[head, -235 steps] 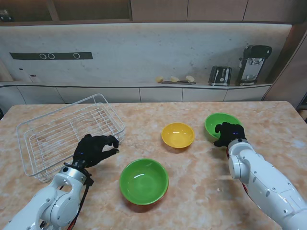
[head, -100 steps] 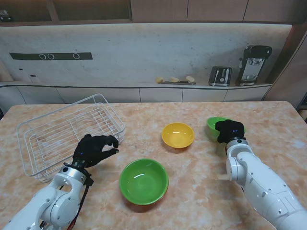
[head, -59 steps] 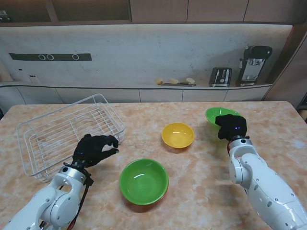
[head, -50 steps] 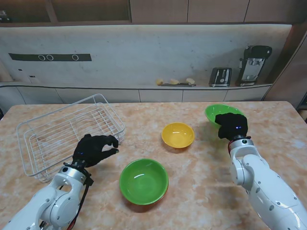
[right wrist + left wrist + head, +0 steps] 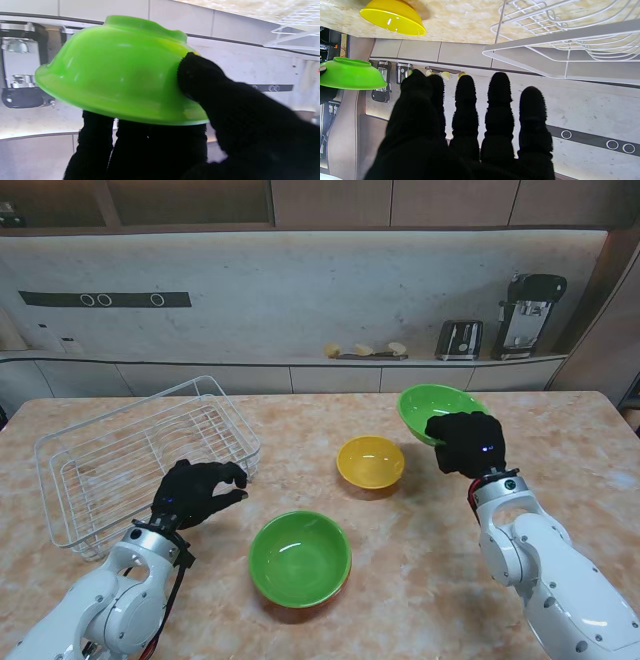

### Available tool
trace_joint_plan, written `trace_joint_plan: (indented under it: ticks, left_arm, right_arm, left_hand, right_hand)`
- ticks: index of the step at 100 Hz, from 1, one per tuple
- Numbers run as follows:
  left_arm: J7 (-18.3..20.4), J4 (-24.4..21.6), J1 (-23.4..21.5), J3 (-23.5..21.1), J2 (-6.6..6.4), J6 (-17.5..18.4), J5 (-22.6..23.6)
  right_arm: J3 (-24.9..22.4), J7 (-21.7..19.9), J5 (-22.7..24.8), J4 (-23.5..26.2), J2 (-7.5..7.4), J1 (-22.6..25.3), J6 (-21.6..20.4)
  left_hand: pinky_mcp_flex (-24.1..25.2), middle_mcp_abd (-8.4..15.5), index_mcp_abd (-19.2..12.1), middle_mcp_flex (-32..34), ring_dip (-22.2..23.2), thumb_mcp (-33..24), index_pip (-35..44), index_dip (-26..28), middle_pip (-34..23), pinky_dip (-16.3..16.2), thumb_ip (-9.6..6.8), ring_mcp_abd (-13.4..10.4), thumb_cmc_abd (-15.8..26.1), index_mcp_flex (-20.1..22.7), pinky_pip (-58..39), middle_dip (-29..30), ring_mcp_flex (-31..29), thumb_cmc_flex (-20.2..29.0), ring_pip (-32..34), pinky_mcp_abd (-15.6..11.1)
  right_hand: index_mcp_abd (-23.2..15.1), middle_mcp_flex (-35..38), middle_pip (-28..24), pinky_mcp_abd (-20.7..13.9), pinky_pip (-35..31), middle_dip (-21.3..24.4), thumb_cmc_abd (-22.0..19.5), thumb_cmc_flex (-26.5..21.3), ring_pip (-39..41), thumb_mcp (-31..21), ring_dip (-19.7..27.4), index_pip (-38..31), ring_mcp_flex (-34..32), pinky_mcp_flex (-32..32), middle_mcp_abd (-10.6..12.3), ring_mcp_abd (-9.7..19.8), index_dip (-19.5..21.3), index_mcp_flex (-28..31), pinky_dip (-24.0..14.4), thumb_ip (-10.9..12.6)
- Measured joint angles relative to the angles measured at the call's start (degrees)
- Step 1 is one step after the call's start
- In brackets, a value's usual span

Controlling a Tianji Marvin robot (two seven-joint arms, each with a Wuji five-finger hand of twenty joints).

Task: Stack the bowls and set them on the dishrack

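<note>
The surface carries a wire dishrack on the left, a large green bowl nearest to me, and a yellow bowl near the centre. All three rest apart from one another.

A second, small green bowl is clear of the surface, to the right of and just beyond the yellow bowl. The right hand grasps it at the rim: the right wrist view shows the thumb on the outer wall and the fingers inside the rim.

The left hand hangs just beside the dishrack's near corner. It holds nothing; its fingers are extended and slightly apart.

Step in hand, as judged: stacking, first bowl lifted. No bowl is nested yet and the dishrack is empty.

Next move, as judged: carry the small green bowl over the large green bowl, level it, centre it, lower it in, then release. An off-centre descent may catch the large green bowl's rim or tip the bowl.
</note>
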State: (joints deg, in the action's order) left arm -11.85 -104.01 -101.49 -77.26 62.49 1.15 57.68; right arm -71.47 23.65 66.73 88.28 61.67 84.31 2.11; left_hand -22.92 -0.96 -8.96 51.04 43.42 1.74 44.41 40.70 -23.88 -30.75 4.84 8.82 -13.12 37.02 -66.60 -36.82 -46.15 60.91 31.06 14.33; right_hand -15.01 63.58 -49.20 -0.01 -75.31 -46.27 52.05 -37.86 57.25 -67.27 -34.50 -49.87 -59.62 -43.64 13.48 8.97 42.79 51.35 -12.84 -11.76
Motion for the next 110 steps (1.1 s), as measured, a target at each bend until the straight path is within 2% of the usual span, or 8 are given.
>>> trace_joint_plan:
  ticks: [41,68,89,104,110]
  left_arm:
    - [-0.3,-0.2,-0.3,-0.1,0.00,0.0,0.2]
    - [-0.6,-0.3,-0.4,-0.2,0.01,0.0,0.3]
    - [-0.9,-0.5,-0.8,-0.5,0.03,0.0,0.5]
    - [-1.0,-0.6,-1.0,-0.6,0.03,0.0,0.6]
    - [-1.0,-0.6,-1.0,-0.6,0.03,0.0,0.6]
  right_arm:
    - [0.0,0.8,-2.2,5.4,0.04,3.7,-9.8]
    - [0.8,-1.1,-3.8,7.9,0.03,5.5,-15.7]
    - [2.6,-2.0,-3.9,9.0,-0.14,6.2,-18.6]
    - [4.5,-2.8,-5.0,9.1,-0.24,6.2,-20.7]
    - [5.3,-3.4,-5.2,9.0,-0.27,6.1,-21.5]
  left_hand:
    - [0.0,0.0,0.0,0.0,0.0,0.0,0.0,0.0,0.0,0.0,0.00,0.0,0.0,0.0,0.0,0.0,0.0,0.0,0.0,0.0]
    - [0.0,0.0,0.0,0.0,0.0,0.0,0.0,0.0,0.0,0.0,0.00,0.0,0.0,0.6,0.0,0.0,0.0,0.0,0.0,0.0]
    - [0.0,0.0,0.0,0.0,0.0,0.0,0.0,0.0,0.0,0.0,0.00,0.0,0.0,0.6,0.0,0.0,0.0,0.0,0.0,0.0]
    - [0.0,0.0,0.0,0.0,0.0,0.0,0.0,0.0,0.0,0.0,0.00,0.0,0.0,0.6,0.0,0.0,0.0,0.0,0.0,0.0]
    - [0.0,0.0,0.0,0.0,0.0,0.0,0.0,0.0,0.0,0.0,0.00,0.0,0.0,0.6,0.0,0.0,0.0,0.0,0.0,0.0]
  right_hand:
    - [0.0,2.8,0.6,0.1,-0.8,1.4,3.6,0.2,-0.7,-0.8,-0.9,0.0,-2.3,-1.6,-0.5,0.2,0.0,2.9,-0.1,-0.5]
    - [0.0,3.4,0.6,0.1,-1.1,1.5,4.5,0.2,-0.7,-1.5,-1.7,0.0,-2.6,-1.9,-0.6,0.4,0.0,3.5,-0.1,-1.8]
    - [0.0,4.1,0.7,0.1,-1.3,2.2,5.3,0.3,-1.0,-1.8,-1.7,0.0,-3.1,-2.2,-0.7,0.7,0.0,4.2,-0.1,-2.4]
    - [-0.3,5.5,0.8,0.1,-1.4,3.0,7.5,0.4,-1.1,-2.6,-1.7,0.1,-4.0,-2.5,-0.8,0.7,0.0,5.7,-0.1,-2.5]
    - [-0.3,5.7,0.9,0.1,-1.4,3.1,7.7,0.4,-1.1,-2.7,-1.7,0.1,-4.2,-2.8,-0.8,0.7,0.0,5.9,-0.1,-3.2]
